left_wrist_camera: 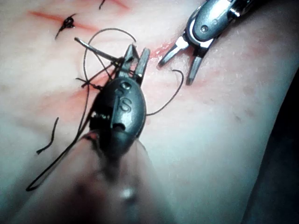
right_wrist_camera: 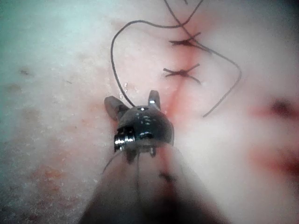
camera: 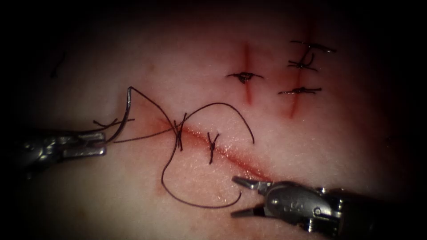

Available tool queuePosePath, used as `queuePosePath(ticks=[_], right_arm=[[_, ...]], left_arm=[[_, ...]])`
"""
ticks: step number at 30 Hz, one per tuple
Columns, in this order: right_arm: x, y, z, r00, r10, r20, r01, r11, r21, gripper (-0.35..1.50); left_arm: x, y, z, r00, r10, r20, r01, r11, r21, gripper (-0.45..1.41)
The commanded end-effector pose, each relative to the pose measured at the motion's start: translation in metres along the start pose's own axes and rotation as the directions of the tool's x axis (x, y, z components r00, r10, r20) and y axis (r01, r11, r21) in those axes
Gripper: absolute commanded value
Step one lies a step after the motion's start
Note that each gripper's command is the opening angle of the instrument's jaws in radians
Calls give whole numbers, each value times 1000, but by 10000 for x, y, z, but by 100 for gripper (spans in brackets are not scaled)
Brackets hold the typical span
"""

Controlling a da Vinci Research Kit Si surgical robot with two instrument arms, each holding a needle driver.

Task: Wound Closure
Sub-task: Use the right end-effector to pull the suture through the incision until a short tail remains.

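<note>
Toward the tissue's (camera: 133, 49) left edge, the left tool (camera: 100, 141) has its jaws clamped on the needle (camera: 125, 116) near one end of its curve. The rest of the needle arches up and clear of the surface, left of the cut (camera: 231, 153), so it is not in the tissue. Gripping it near an end probably keeps most of the arc free for handling.

From the needle, the thread (camera: 195, 205) runs to the stitch site (camera: 179, 131) on the cut, then sweeps in a wide slack loop toward the tissue's near edge. Its free end lies just beside the right tool (camera: 238, 195), whose jaws stand apart and hold nothing, 1 jaw on each side of the thread's tail as if placed to take it.

A second stitch (camera: 212, 144) sits further right along the same cut. Toward the far right corner, 2 shorter cuts carry tied knots (camera: 243, 76).
</note>
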Motion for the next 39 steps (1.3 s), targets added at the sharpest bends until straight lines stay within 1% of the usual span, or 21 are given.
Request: queuePosePath(ticks=[1, 2, 7, 9, 10, 13, 14, 15, 17, 19, 20, 23, 25, 26, 30, 33, 34, 35, 36, 38, 39], right_arm=[[4, 0, 4, 1000, 1, 18, -1, 1000, -10, -5], [3, 1, 1, 1000, 4, 26, -4, 1000, -11, -35], [6, -8, -12, 999, -3, 32, 3, 1000, -7, -35], [14, -20, -19, 1000, 0, 29, -1, 1000, 10, -35], [14, -20, -19, 1000, 0, 29, -1, 1000, 10, -35], [27, -37, -28, 1000, 9, 15, -9, 999, 40, -35], [31, -42, -31, 1000, 14, 10, -15, 999, 49, -35], [43, -55, -38, 1000, 25, 0, -25, 997, 75, -35], [48, -60, -41, 1000, 29, -6, -28, 996, 87, -35], [67, -78, -50, 999, 49, -23, -46, 991, 123, -35], [67, -78, -50, 999, 49, -23, -46, 991, 123, -35], [87, -97, -57, 996, 75, -43, -66, 983, 170, -35], [107, -117, -62, 994, 86, -60, -72, 975, 210, -35], [107, -117, -62, 994, 86, -60, -72, 975, 210, -35], [129, -137, -68, 991, 107, -78, -84, 963, 257, -35], [137, -140, -68, 991, 103, -91, -74, 959, 275, -32], [138, -138, -67, 990, 105, -97, -74, 958, 276, 34], [137, -136, -66, 990, 107, -96, -77, 958, 275, 86], [136, -132, -65, 989, 110, -97, -79, 957, 277, 116], [130, -114, -64, 985, 126, -121, -91, 963, 255, 147], [127, -105, -65, 981, 114, -155, -76, 970, 232, 148]], left_arm=[[-5, 3, 4, 1000, 0, -1, 0, 1000, -3, -45], [-4, 4, 4, 1000, 0, -1, 0, 1000, -3, -45], [-6, 5, 2, 1000, 3, -12, -3, 1000, -3, -45], [-14, 7, 3, 1000, 9, -29, -9, 1000, 1, -45], [-14, 7, 3, 1000, 9, -29, -9, 1000, 1, -45], [-16, 4, 6, 1000, 8, -30, -8, 1000, 1, -45], [-16, 5, 7, 999, 9, -31, -9, 1000, 2, -45], [-17, 5, 8, 999, 10, -31, -10, 1000, 3, -45], [-17, 6, 9, 999, 10, -31, -10, 1000, 4, -45], [-18, 7, 8, 999, 12, -31, -12, 1000, 5, -45], [-18, 7, 8, 999, 12, -31, -12, 1000, 5, -45], [-19, 8, 7, 999, 14, -31, -14, 1000, 4, -45], [-19, 8, 5, 999, 14, -31, -14, 1000, 3, -45], [-19, 8, 5, 999, 14, -31, -14, 1000, 3, -45], [-19, 6, 0, 1000, 13, -28, -13, 1000, 1, -45], [-19, 1, -9, 1000, 10, -14, -10, 1000, 18, -45], [-19, -2, -15, 1000, 9, -10, -9, 1000, 25, -45], [-19, -5, -20, 1000, 8, -10, -7, 999, 35, -45], [-19, -8, -26, 1000, 6, -9, -6, 999, 47, -45], [-22, -22, -48, 999, 20, 26, -22, 994, 103, -45], [-25, -29, -57, 999, 18, 35, -22, 992, 127, -45]])
